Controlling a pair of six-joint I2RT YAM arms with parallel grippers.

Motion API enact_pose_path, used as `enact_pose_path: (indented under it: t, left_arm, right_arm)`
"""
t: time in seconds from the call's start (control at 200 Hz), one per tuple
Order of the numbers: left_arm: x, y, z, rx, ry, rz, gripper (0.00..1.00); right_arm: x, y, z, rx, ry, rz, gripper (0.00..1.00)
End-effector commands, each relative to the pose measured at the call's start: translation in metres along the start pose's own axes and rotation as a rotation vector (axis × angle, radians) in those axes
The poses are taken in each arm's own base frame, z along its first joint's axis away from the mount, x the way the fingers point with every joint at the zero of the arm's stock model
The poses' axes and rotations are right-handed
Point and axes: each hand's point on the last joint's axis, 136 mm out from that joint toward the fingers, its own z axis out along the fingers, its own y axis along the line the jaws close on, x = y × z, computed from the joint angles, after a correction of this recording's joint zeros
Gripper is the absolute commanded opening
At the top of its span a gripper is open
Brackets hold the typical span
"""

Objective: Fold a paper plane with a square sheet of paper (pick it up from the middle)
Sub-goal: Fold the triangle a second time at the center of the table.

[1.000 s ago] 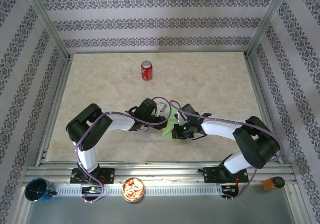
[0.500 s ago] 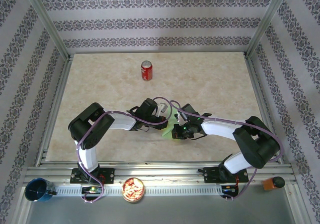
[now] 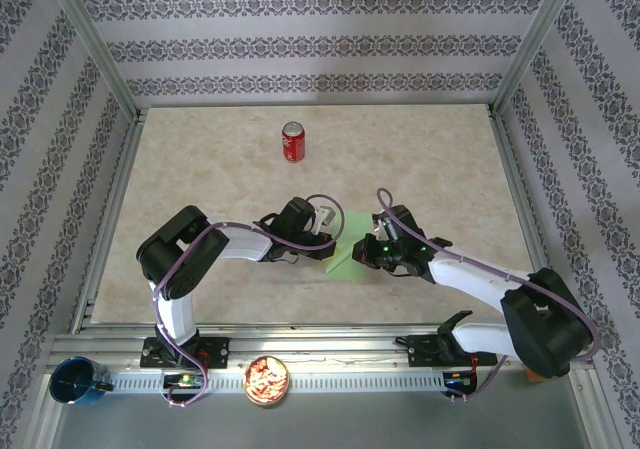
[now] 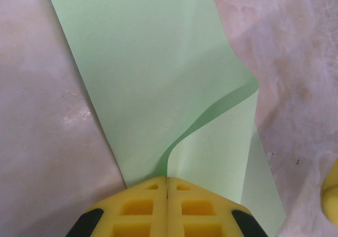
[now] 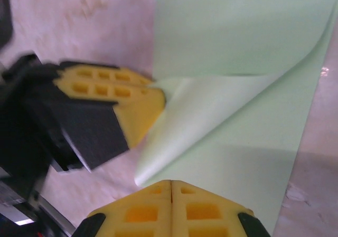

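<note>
1. Since a second ago my right arm has swung rightward; the right gripper (image 5: 171, 183) is closed, seemingly empty.
2. My left gripper (image 4: 168, 180) pinches a flap of the square sheet of paper (image 4: 148, 63), which lies mid-table between both grippers.
3. Best done, I judge, by aligning the edges before creasing.
4. Wrist views reveal the flap's curl; overhead, my arms hide it.

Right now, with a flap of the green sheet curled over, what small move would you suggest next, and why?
Probably lower the left gripper to lay the flap flat: it is shut on the curled edge of the square sheet of paper, whose fold is uncreased.
</note>
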Motion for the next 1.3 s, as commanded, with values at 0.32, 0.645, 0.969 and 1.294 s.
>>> enact_pose_path:
  t: [0.32,0.645,0.969,1.294]
  left_arm:
    - [0.008,0.010,0.005,-0.013,0.056,0.000,0.00]
    - [0.009,0.011,0.006,-0.014,0.064,0.000,0.00]
    - [0.009,0.011,0.007,-0.014,0.065,-0.002,0.00]
    - [0.011,0.013,0.007,-0.019,0.071,-0.007,0.00]
  right_arm:
    - [-0.019,0.021,0.025,-0.111,-0.035,0.142,0.00]
    - [-0.020,0.020,0.039,-0.112,-0.024,0.164,0.00]
    - [-0.006,-0.027,0.050,-0.026,-0.019,0.244,0.00]
    - [-0.016,-0.012,0.036,-0.069,-0.046,0.242,0.00]
